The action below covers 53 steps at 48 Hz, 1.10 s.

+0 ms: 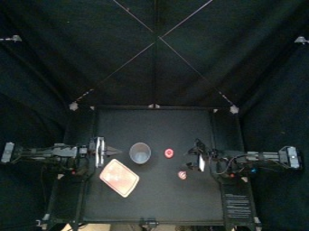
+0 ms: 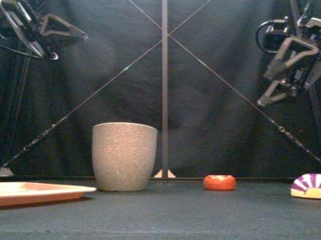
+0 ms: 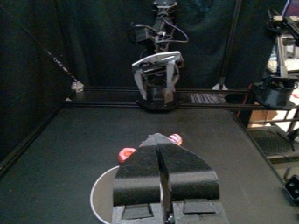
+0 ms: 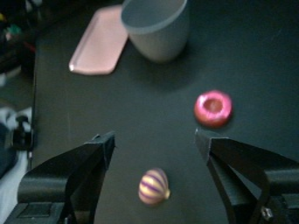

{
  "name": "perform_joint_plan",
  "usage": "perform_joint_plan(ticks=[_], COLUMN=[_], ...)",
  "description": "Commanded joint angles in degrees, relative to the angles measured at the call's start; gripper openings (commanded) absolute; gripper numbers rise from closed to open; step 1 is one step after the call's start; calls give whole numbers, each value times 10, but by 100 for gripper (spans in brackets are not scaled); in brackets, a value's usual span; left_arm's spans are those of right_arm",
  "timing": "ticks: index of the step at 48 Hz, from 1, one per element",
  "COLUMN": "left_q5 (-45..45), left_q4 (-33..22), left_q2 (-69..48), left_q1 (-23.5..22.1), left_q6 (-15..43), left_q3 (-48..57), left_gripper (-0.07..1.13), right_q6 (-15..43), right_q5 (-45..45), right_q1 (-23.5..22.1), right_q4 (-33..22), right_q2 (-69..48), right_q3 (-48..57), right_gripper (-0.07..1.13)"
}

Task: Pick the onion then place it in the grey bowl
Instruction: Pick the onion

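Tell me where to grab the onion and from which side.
Take the onion across its rounded sides, from straight above, with the open right gripper: it lies low and alone, nothing touching it, so a side approach would probably just push it.

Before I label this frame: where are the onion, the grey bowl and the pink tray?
striped onion (image 4: pixel 155 185), right wrist view, middle of its striped side.
grey speckled cup (image 2: pixel 126 157), front view, middle of its wall.
pink tray (image 2: pixel 38 192), front view, its bare top surface.

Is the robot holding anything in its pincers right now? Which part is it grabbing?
Nothing is held. The left pincer is shut and empty, the right pincer is open, and the onion lies apart from both.
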Motion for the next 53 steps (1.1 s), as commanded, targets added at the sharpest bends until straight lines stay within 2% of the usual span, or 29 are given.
perform_joint_plan(ticks=[1, 9, 17, 32, 44, 53], left_q5=[-4, -6, -6, -5, -6, -6], left_q4=[1, 0, 0, -1, 0, -1], left_q2=[2, 2, 2, 2, 2, 2], left_q1=[3, 4, 4, 5, 8, 10], left_q6=[0, 0, 0, 0, 0, 0], left_q3=[-11, -11, -11, -8, 1, 2], left_gripper=[2, 2, 2, 2, 2, 2], right_q6=[2, 2, 3, 4, 4, 4], right_q5=[82, 163, 192, 189, 126, 105], right_q1=[8, 6, 11, 40, 54, 73], right_q4=[18, 43, 40, -23, -30, -11], right_q2=[25, 67, 136, 276, 320, 328], right_q3=[-19, -33, -54, -105, -113, -109], right_gripper=[105, 105, 105, 104, 104, 104])
